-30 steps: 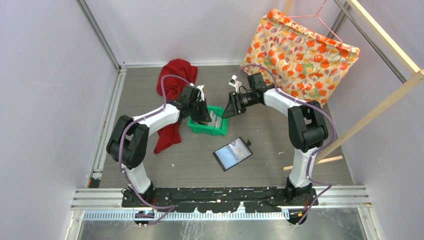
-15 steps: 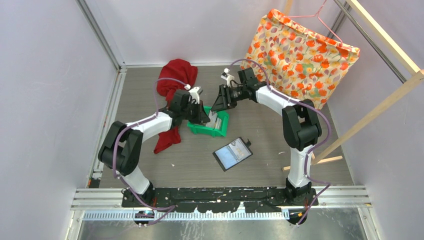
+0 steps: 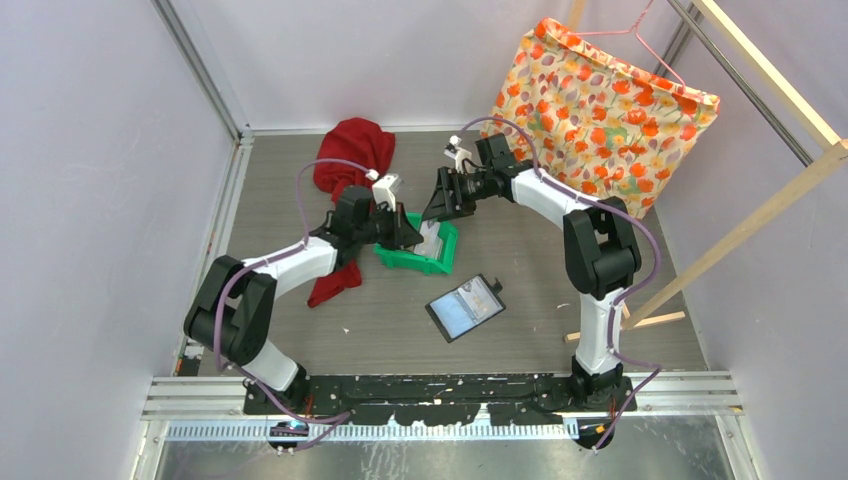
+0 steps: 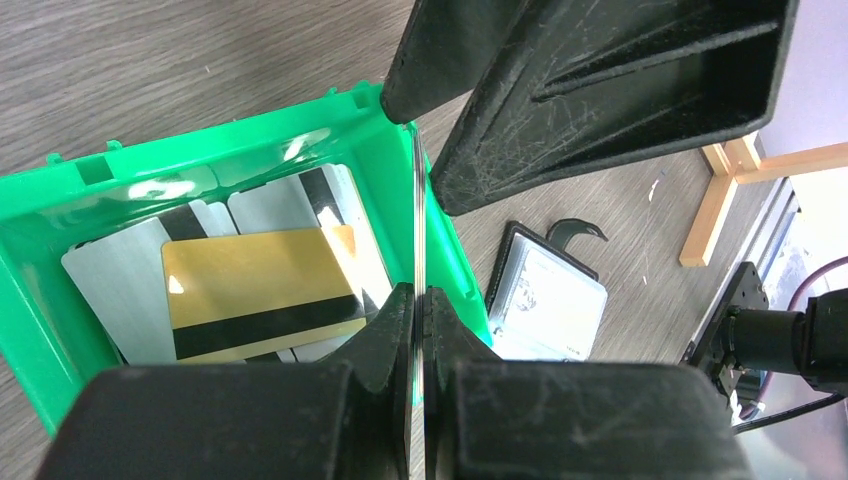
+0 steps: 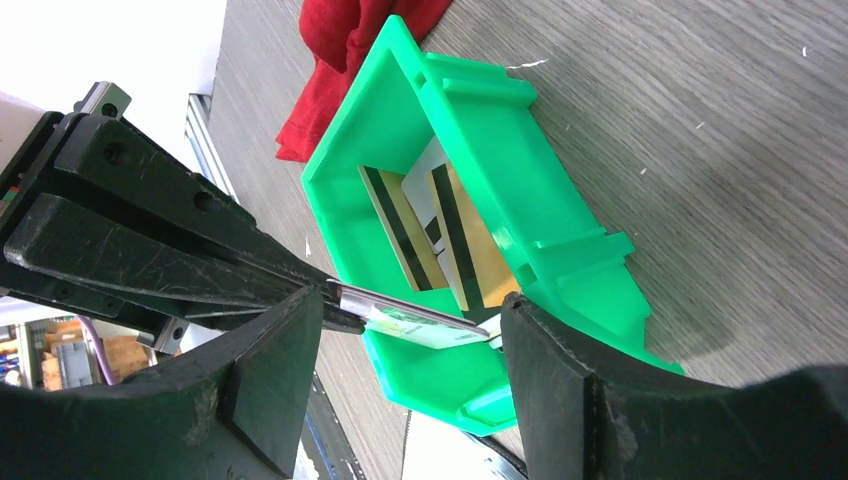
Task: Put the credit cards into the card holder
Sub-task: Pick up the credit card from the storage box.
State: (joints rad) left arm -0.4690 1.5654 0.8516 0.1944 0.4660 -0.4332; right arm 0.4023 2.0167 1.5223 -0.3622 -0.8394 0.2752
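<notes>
My left gripper (image 4: pixel 418 295) is shut on a thin card (image 4: pixel 417 220), seen edge-on and held over the right wall of the green bin (image 4: pixel 60 300). Several more credit cards (image 4: pixel 262 290), gold and silver-grey, lie flat in the bin. My right gripper (image 5: pixel 410 330) is open, with a finger on either side of the held card (image 5: pixel 440 322) but not closed on it. In the top view the two grippers, left (image 3: pixel 408 232) and right (image 3: pixel 441 204), meet over the bin (image 3: pixel 420 255). The black card holder (image 3: pixel 465 307) lies open on the floor near the bin, and also shows in the left wrist view (image 4: pixel 555 300).
A red cloth (image 3: pixel 348 165) lies left of and behind the bin. A floral cloth hangs at the back right. A wooden stick (image 3: pixel 630 322) lies on the right, under a slanted wooden frame (image 3: pixel 760 215).
My right gripper has swung left to sit over the bin around the card. My left arm has stretched lower and to the left, with its gripper still at the bin.
</notes>
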